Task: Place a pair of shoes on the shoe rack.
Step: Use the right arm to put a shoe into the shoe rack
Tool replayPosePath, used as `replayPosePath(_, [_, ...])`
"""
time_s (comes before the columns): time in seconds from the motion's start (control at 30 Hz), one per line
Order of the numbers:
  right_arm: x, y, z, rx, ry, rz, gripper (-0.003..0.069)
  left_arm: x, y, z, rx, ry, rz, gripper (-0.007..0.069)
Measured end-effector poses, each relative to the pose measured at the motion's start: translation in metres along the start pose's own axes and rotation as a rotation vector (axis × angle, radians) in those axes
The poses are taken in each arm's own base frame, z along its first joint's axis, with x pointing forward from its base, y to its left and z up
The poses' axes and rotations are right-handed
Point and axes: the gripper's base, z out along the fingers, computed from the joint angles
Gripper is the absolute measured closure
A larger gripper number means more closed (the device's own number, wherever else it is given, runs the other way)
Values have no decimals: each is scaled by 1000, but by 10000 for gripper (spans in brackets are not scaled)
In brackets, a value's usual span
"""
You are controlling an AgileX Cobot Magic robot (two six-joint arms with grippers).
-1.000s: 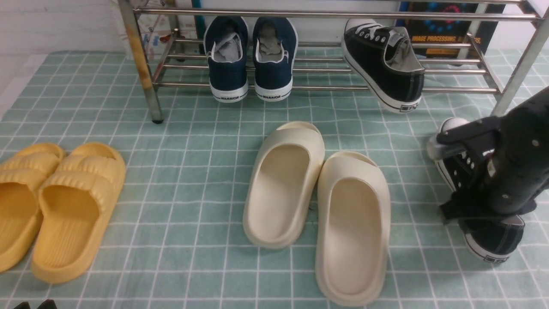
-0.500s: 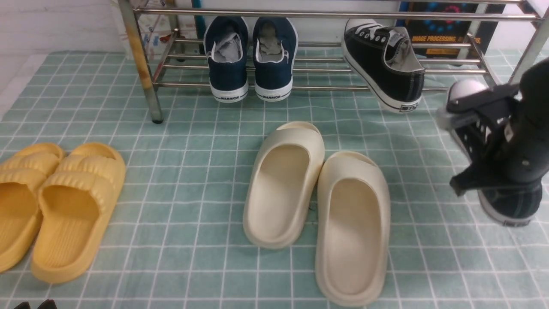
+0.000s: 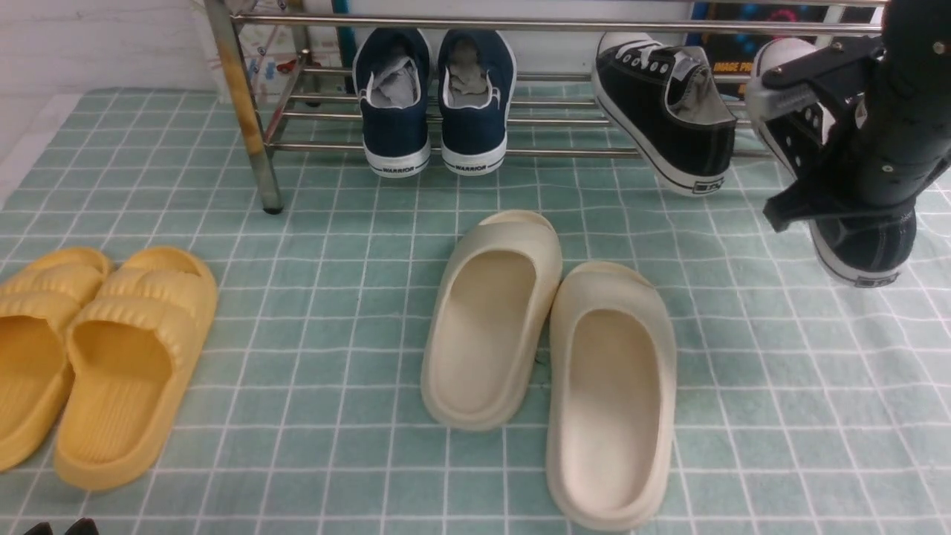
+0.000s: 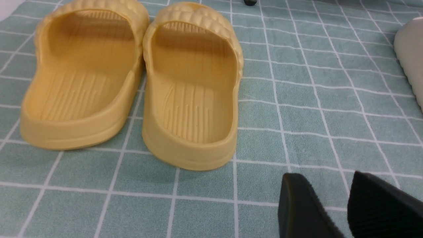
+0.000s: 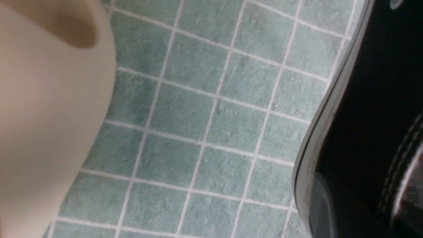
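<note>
One black canvas sneaker with a white toe cap lies tilted on the lower shelf of the silver shoe rack, its heel hanging over the front bar. My right gripper is shut on the second black sneaker and holds it in the air, toe up, in front of the rack's right end, just right of the first one. In the right wrist view the held sneaker's white sole edge and black side fill one side. My left gripper is open and empty, low over the cloth near the yellow slippers.
Navy WARRIOR sneakers stand on the rack's lower shelf, left of middle. Cream slippers lie mid-cloth and show in the right wrist view. Yellow slippers lie front left, also in the left wrist view. Green checked cloth covers the surface.
My right gripper has lifted the second black sneaker off the cloth and carried it up and back toward the rack's right end. The left arm has not moved.
</note>
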Motion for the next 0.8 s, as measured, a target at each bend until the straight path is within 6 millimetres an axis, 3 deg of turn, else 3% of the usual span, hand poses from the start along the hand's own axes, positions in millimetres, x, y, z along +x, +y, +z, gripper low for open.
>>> replayPosePath(0.1, [-3,-7,12,4,22,-2,636,0,0,0,0,0,0,386])
replayPosePath(0.27, [-5,-1,26,-49,48,-21,636,0,0,0,0,0,0,386])
replayPosePath(0.5, [-16,2,28,-71,-17,-43,636,0,0,0,0,0,0,386])
replayPosePath(0.67, [-43,-1,25,-47,-80,-76,636,0,0,0,0,0,0,386])
replayPosePath(0.8, [-64,0,36,-50,-81,-109,636,0,0,0,0,0,0,386])
